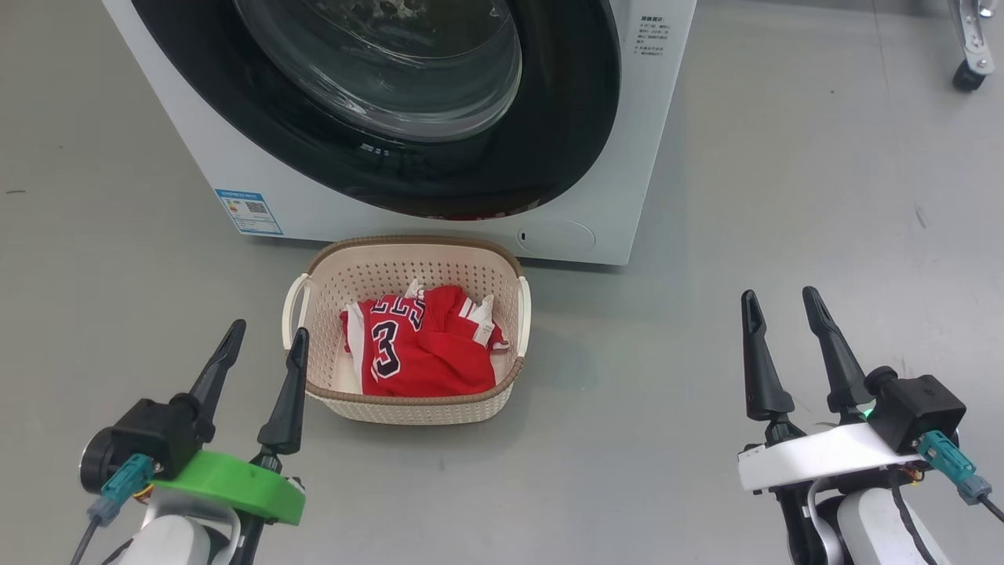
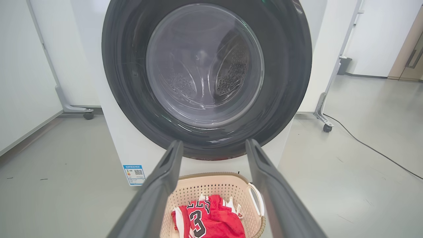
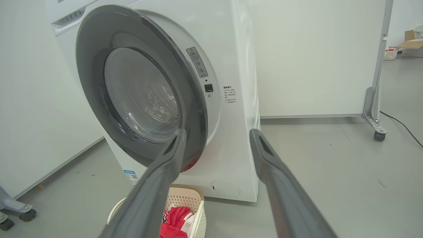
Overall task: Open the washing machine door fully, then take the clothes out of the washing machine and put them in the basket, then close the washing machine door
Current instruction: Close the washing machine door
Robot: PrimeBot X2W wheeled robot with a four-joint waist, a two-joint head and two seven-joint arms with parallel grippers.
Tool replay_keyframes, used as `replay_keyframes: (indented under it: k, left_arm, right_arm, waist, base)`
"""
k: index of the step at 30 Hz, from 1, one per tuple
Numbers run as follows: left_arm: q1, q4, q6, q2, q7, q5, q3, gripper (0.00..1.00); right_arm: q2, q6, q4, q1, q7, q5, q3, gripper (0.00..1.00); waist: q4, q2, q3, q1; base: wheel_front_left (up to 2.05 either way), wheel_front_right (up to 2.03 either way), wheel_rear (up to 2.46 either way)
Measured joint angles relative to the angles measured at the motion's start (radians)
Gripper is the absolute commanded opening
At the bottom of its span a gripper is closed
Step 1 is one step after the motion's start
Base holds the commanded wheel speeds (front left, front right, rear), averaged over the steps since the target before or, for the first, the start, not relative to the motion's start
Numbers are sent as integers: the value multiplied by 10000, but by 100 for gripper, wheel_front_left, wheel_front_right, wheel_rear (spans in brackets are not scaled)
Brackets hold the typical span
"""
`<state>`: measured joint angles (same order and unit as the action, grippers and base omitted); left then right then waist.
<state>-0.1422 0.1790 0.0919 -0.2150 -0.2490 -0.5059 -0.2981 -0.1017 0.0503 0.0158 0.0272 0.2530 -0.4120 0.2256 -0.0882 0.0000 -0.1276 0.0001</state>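
Note:
The white washing machine point(image 1: 647, 118) stands ahead with its blue label point(image 1: 249, 212) at the lower left. Its door point(image 1: 565, 125), a black ring around clear glass, covers the drum. In the right wrist view the door point(image 3: 195, 109) stands slightly out from the front at its right edge, showing the latch hole. The cream basket point(image 1: 408, 242) sits on the floor just before the machine and holds red jersey clothes point(image 1: 423, 349). My left gripper point(image 1: 269, 328) is open and empty beside the basket's left handle. My right gripper point(image 1: 779, 293) is open and empty, well right of the basket.
Grey floor spreads all around. A wheeled frame leg point(image 1: 969, 71) stands at the far right. White partition panels on casters point(image 2: 327, 127) flank the machine, and a black cable point(image 2: 373, 148) runs across the floor to the right.

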Motion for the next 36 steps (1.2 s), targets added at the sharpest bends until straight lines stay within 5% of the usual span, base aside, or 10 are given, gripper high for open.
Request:
replay_keyframes:
  k: [36]
  left_arm:
    - [217,-151,56,405,-2,514,272,100]
  right_arm:
    - [67,98,174,-3,0,33,-100,100]
  waist:
    - [-70,0,210,-1]
  base:
    - [0,0,0]
